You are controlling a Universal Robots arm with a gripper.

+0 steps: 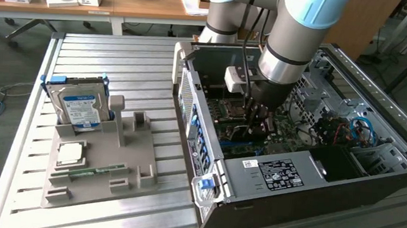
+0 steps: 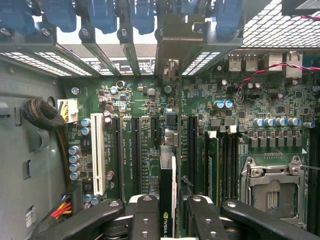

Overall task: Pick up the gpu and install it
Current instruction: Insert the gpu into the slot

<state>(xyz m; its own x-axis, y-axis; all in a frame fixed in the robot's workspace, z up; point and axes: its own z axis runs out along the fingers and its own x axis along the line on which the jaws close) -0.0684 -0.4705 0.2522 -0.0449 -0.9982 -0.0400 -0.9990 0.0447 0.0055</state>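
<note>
The hand (image 2: 168, 214) grips the gpu (image 2: 167, 182), which stands edge-on between its fingers (image 2: 145, 220), over the motherboard (image 2: 125, 95) and pointing across it, inside the computer case (image 1: 293, 175).

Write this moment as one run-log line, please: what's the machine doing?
end effector: shut on thin near-black gpu card, edge-on | place: inside open computer case, over green motherboard | seating: cannot tell

- The gpu (image 2: 167, 197), edge-on between the gripper (image 2: 172, 207) fingers, runs out of the wrist view; whether its lower edge sits in a slot, I can't tell.
- In the exterior view I can't make it out behind the arm (image 1: 289, 39) inside the computer case (image 1: 292, 197).
- The hard drive (image 1: 79, 107) label's print is too small to read.
</note>
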